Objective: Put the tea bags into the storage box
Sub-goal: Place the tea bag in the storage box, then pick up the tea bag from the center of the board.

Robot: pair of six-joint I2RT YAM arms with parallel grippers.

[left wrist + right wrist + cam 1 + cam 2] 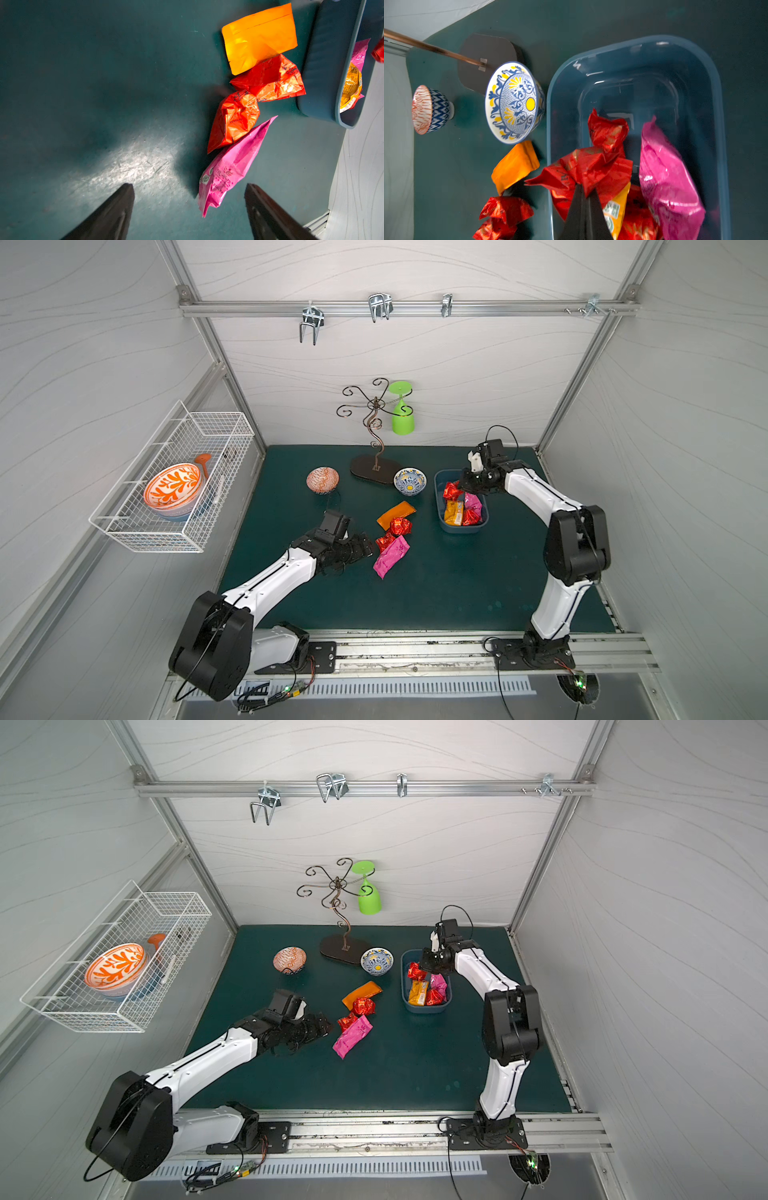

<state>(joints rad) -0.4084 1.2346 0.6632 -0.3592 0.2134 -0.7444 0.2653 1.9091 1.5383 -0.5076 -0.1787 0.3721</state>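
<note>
The dull blue storage box (438,499) stands on the mat at the right. Inside lie an orange-yellow tea bag (454,512), a pink one (473,502) and a red one (471,517). My right gripper (584,191) hangs over the box, shut on a crumpled red tea bag (591,168) by its edge. An orange (396,514), two red (400,526) (384,541) and a pink tea bag (390,556) lie on the mat mid-table. My left gripper (189,187) is low and open just left of them, with the pink bag's end (209,199) beyond its fingertips, untouched.
A blue-and-yellow bowl (409,481) sits close to the box's left side. A red-patterned bowl (322,480) and a metal stand (374,468) holding a green glass (402,416) stand at the back. A white wire basket (174,506) hangs on the left wall.
</note>
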